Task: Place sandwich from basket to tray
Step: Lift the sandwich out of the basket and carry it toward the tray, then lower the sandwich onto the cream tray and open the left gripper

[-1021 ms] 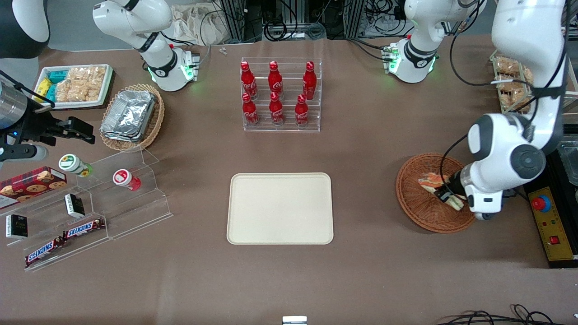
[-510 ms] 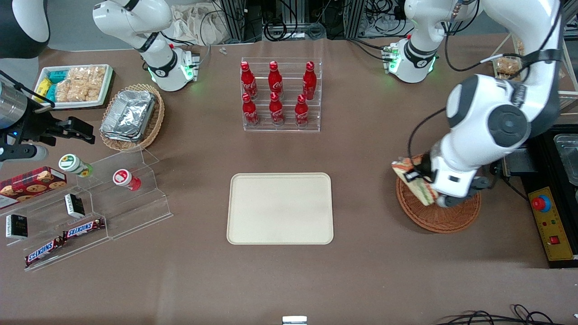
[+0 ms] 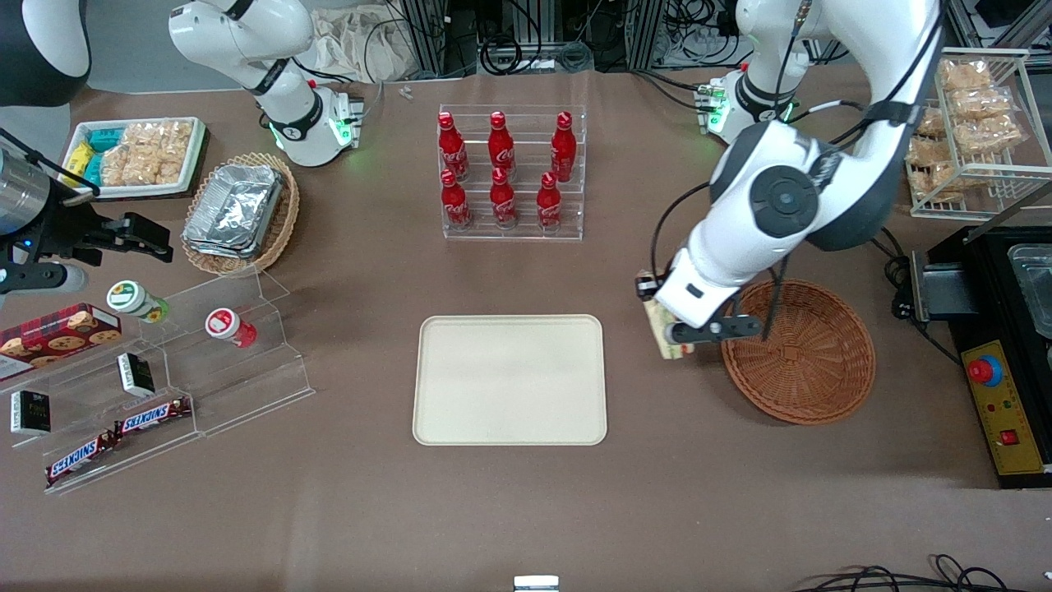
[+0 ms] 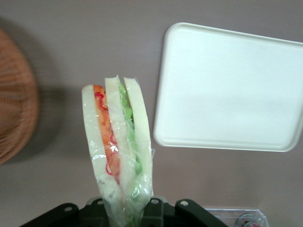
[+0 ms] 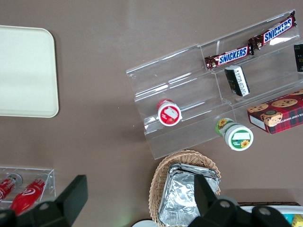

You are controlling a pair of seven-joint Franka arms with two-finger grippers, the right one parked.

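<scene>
My left gripper (image 3: 667,329) is shut on the sandwich (image 3: 662,333), a plastic-wrapped wedge of pale bread with orange, red and green filling (image 4: 118,146). It hangs above the bare table between the reddish-brown wicker basket (image 3: 809,362) and the cream-beige tray (image 3: 509,380). The basket holds nothing that I can see. The tray is bare; it also shows in the left wrist view (image 4: 227,90), as does the basket's edge (image 4: 14,99).
A clear rack of red cola bottles (image 3: 509,177) stands farther from the front camera than the tray. A tan oval basket with foil containers (image 3: 238,212), a white snack tray (image 3: 136,154) and clear snack shelves (image 3: 164,386) lie toward the parked arm's end. A control box (image 3: 1007,411) sits beside the basket.
The left gripper lifted the sandwich out of the basket and carried it sideways toward the tray. The basket now holds nothing.
</scene>
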